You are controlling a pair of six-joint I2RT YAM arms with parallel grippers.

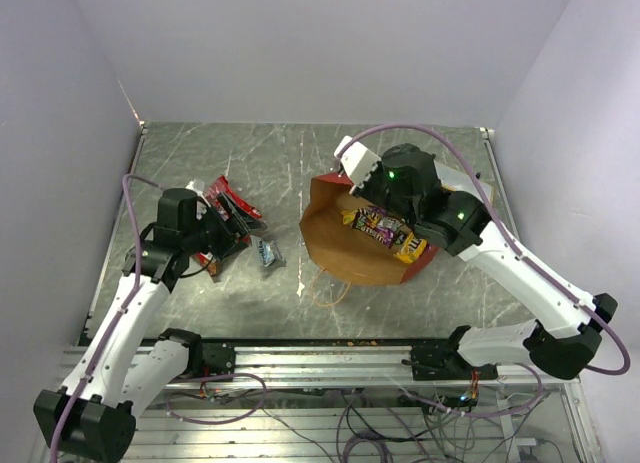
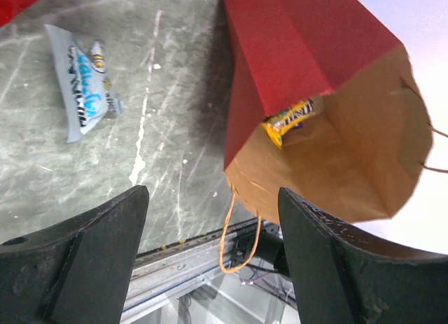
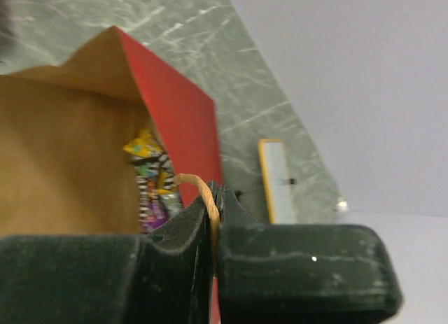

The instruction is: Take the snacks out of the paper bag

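Pinching one loop handle (image 3: 192, 182) of the paper bag (image 1: 345, 258), the right gripper (image 3: 213, 201) has its fingers closed together on the tan cord at the bag's far rim; I cannot tell whether the red rim paper is caught too. The bag lies on its side, centre-right on the grey marbled table (image 1: 250, 153), with its mouth toward the left arm. Inside, against the right wall, a purple wrapper (image 1: 378, 223) and a yellow-orange packet (image 1: 410, 249) touch each other, and more may be hidden beneath. Out on the table, just left of the bag, lies a silver-blue packet (image 1: 268, 253). Farther left is a red chip bag (image 1: 238, 201), with other red pieces partly under the left arm that I cannot count. The left gripper (image 2: 212, 198) hangs empty with fingers wide apart, near the silver-blue packet and facing the bag mouth. Handling judgement: the packets look light, with slick, crinkly foil and contents that could crush. The flat crimped end seal is probably the best hold, since a squeeze across the puffed middle may slip. The kraft bag is light and soft-walled, so it will likely slide or fold in if pushed from inside. The handle pinch should steady it, though the thin cord could tear under a hard pull. The purple wrapper sits nearest the mouth and looks the easier reach.
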